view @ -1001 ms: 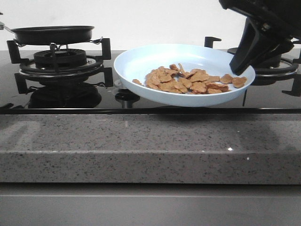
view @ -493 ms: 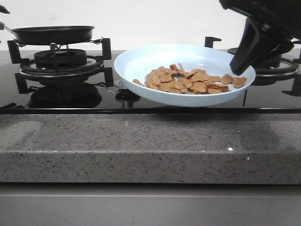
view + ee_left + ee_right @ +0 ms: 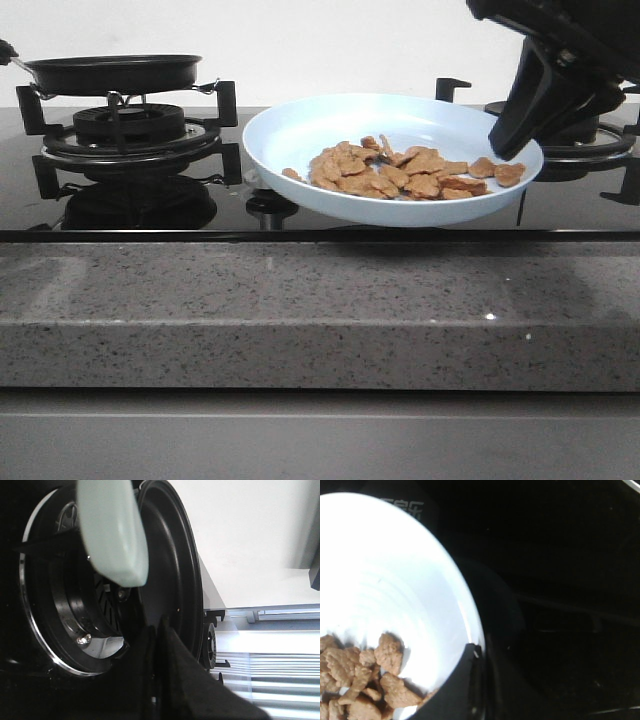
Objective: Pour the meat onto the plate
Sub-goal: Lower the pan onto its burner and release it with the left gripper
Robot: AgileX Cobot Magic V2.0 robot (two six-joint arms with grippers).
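- Right now the right gripper (image 3: 505, 140) was clamped on the rim of the plate (image 3: 300, 130), at the plate's right side in the front view; black fingers (image 3: 455, 690) pinched the rim edge, one inside and one outside.
- Plate was pale blue, shallow, held w/ its right side near the right burner (image 3: 600, 150), and it looked raised off the glass hob (image 3: 300, 215), tho contact underneath couldn't be confirmed.
- Meat (image 3: 400, 172) lay inside the plate as a loose heap of orange-brown flat bits, mostly center to right, a few pieces just beside the gripper fingers; one stray bit sat apart toward the left of the heap.
- Right wrist view showed the same: meat (image 3: 360, 680) piled near the held rim, faint rings on the bare plate floor (image 3: 385, 580).
- Left gripper (image 3: 160, 680) was almost closed next to the thin black rim of the frying pan (image 3: 170, 580); fingers met w/ nothing between them.
- Pan (image 3: 112, 72) sat level over the left burner (image 3: 130, 130), at the far left in the front view, well apart from the plate.
- Pale green handle-like piece (image 3: 112, 530) showed close to the left wrist cam, blurred; what it belonged to couldn't be told.
- Speckled grey counter edge (image 3: 320, 310) ran along the front of the hob.
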